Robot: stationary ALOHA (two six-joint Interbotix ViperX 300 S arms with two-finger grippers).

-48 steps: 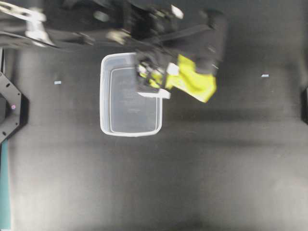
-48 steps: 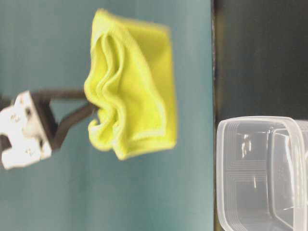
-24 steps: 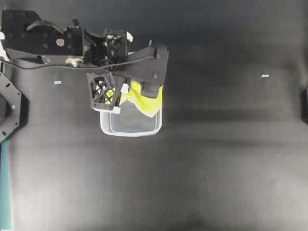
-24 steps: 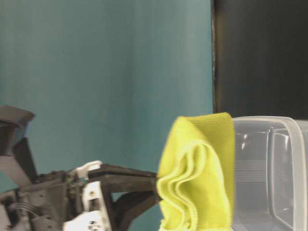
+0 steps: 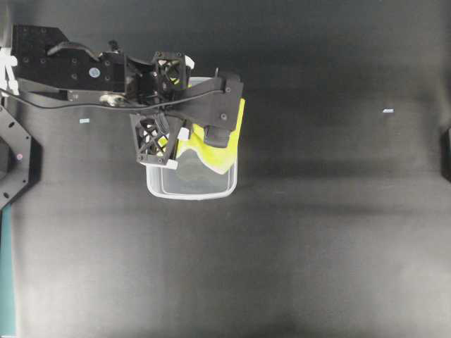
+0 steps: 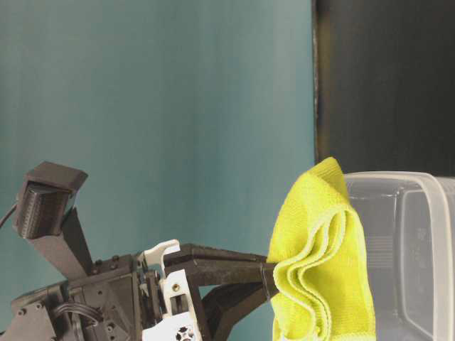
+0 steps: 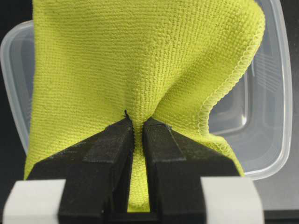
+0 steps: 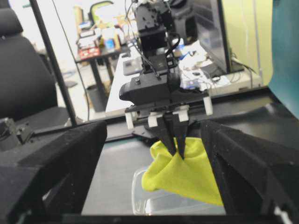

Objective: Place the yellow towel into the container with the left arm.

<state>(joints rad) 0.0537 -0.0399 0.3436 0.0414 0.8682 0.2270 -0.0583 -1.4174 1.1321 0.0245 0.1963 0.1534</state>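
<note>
The yellow towel (image 5: 211,151) hangs bunched from my left gripper (image 5: 184,141), which is shut on a pinch of its top fold. It hangs over the far half of the clear container (image 5: 190,196), its lower edge at the rim. The left wrist view shows the black fingertips (image 7: 117,135) clamped on the towel (image 7: 140,60), with the container (image 7: 275,93) below. The table-level view shows the towel (image 6: 323,263) against the container's (image 6: 419,249) rim. In the right wrist view, my right gripper (image 8: 154,186) is open and empty, facing the towel (image 8: 187,175) from a distance.
Two small white tape marks (image 5: 84,120) (image 5: 387,110) lie on the black table. A black bracket (image 5: 14,155) sits at the left edge. A teal backdrop (image 6: 156,106) stands behind the table.
My left gripper carried the towel from right of the container to over its opening and lowered it. In the last half second it barely moved.
</note>
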